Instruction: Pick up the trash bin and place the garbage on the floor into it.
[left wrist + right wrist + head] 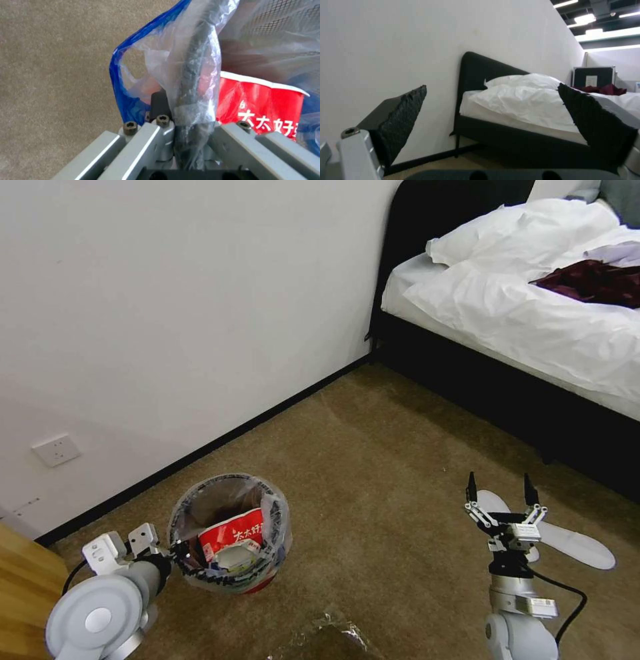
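Left claw (175, 551) clamps the trash bin (229, 533) rim — red bowl (232, 534) already inside; right claw (501, 499) hangs released above the floor (373, 460).

Our left gripper (175, 555) is clamped shut on the near-left rim of the trash bin (230, 530), forearm low beside it. Our right gripper (501, 492) is raised well right of the bin, fingers spread, pointing upward, holding nothing.
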